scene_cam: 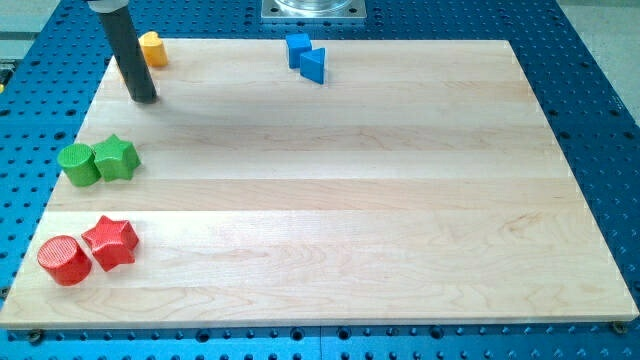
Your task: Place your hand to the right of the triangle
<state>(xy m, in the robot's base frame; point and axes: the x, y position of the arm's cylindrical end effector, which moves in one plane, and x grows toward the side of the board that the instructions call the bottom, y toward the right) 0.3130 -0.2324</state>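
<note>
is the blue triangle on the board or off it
On it. The blue triangle rests on the wooden board near its top edge, touching the blue cube.

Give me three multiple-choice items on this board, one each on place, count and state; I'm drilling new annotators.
1. Where is my tip?
A. beside the red blocks
B. near the view's top left, just below the orange block
C. right of the blue triangle

2. How many blocks show?
A. five
B. seven
C. nine

3. The green cylinder and green star are:
A. side by side, close together
B. stacked
C. far apart

Answers: B, the rod ends by the orange block; B, two blue, two green, two red, one orange; A, they sit as a pair.
</note>
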